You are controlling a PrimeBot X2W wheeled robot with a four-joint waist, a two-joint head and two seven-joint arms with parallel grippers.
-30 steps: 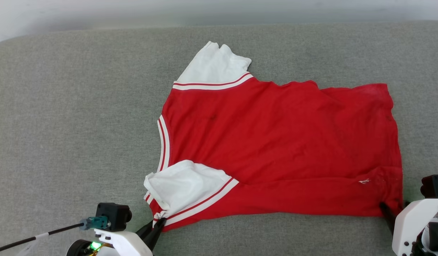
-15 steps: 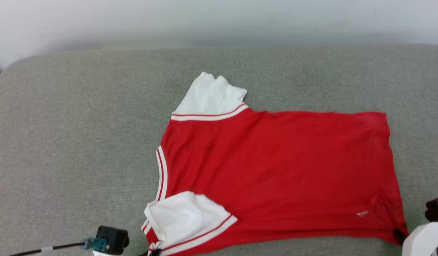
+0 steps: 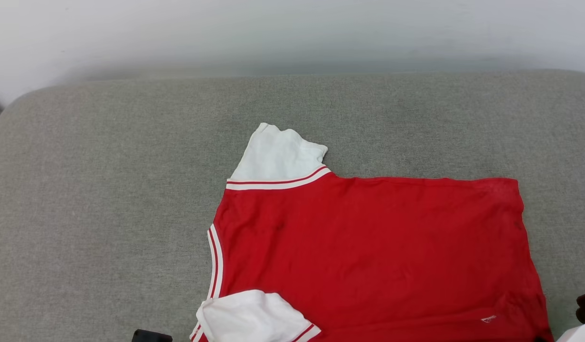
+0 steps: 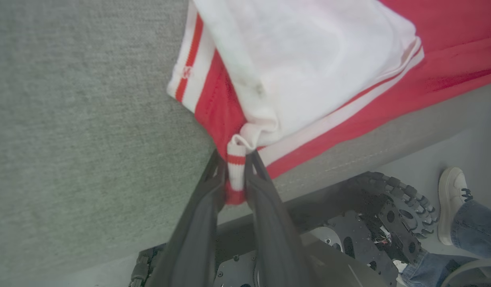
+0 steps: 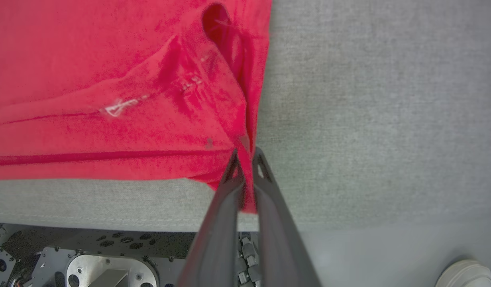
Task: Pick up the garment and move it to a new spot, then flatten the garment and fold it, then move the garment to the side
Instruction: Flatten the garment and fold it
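Garment [image 3: 368, 247] now nearer the couch [image 3: 107, 190] edge, smoother; left claw [image 4: 234, 159] tight on sleeve trim [image 4: 236, 149], right claw [image 5: 246, 155] on hem corner [image 5: 248, 197].

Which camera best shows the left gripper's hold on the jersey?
Left wrist view: the left gripper pinches the garment by its striped trim beside the white sleeve. Head view shows the garment spread on the cushion; right wrist view, its red corner in the right gripper.

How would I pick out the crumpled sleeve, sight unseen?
On the grey fabric cushion lies a red jersey shirt with white sleeves. Take the near sleeve: unlike the flat far sleeve, it is folded over the red body, with striped trim at its edge pinched in the left gripper.
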